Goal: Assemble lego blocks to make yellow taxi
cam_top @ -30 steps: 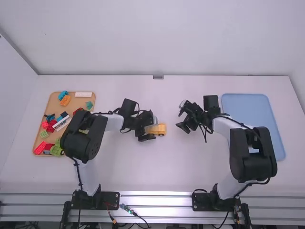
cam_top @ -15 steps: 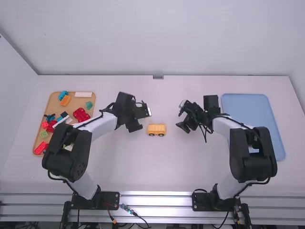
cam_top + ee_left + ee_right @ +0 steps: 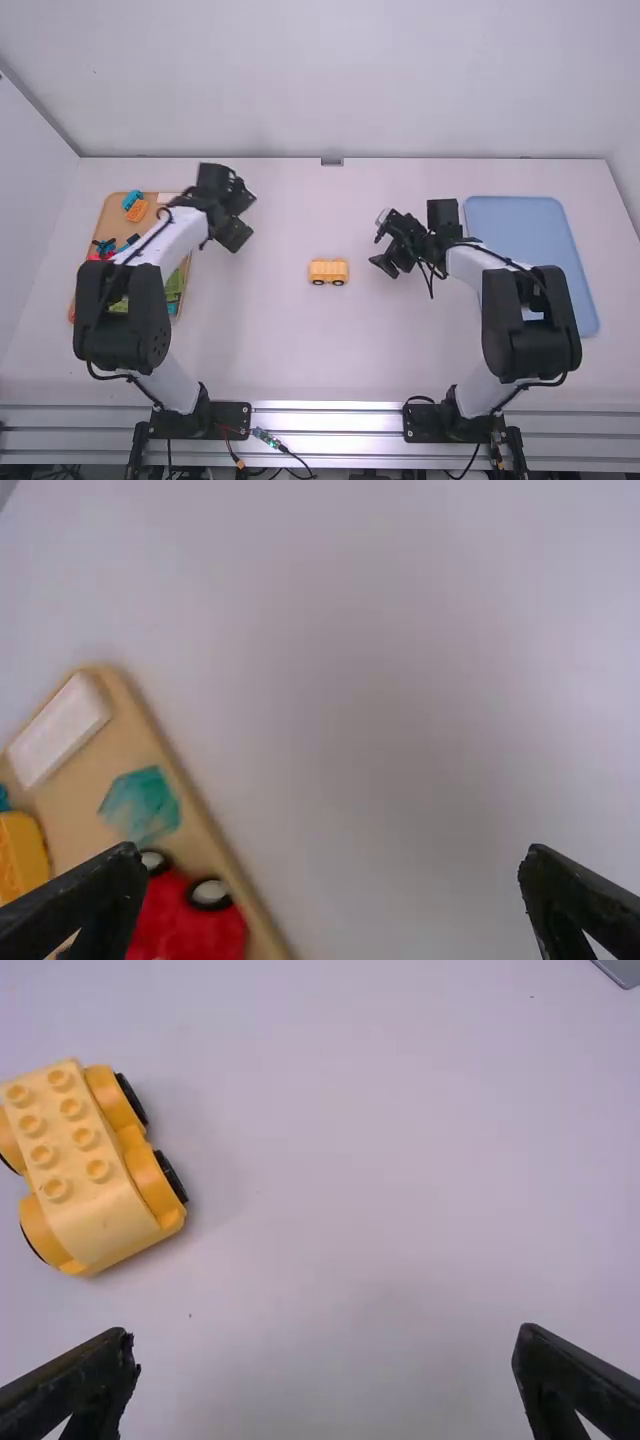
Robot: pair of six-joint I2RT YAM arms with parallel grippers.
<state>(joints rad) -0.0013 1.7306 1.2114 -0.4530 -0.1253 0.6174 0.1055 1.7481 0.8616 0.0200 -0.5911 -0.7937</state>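
Note:
A yellow car with a studded top (image 3: pixel 328 271) stands on its wheels mid-table; the right wrist view also has the yellow car (image 3: pixel 85 1165). My left gripper (image 3: pixel 246 216) is above the table near the tray's back right corner; in its wrist view the left gripper (image 3: pixel 335 880) is open with nothing between its fingers. My right gripper (image 3: pixel 380 247) is just right of the car, and in its own view the right gripper (image 3: pixel 322 1355) stands open and holds nothing. On the tray are an orange-yellow block (image 3: pixel 22 855), a white block (image 3: pixel 60 730), a teal block (image 3: pixel 142 802) and a red wheeled piece (image 3: pixel 185 918).
The tan tray (image 3: pixel 110 215) of loose blocks lies at the left, partly under my left arm. A blue tray (image 3: pixel 520 220) lies at the right behind my right arm. Bare white table (image 3: pixel 300 350) extends in front of the car.
My left gripper has let go of the car's left side and moved left and back toward the tan tray. The car stays in place, and the right arm has not moved.

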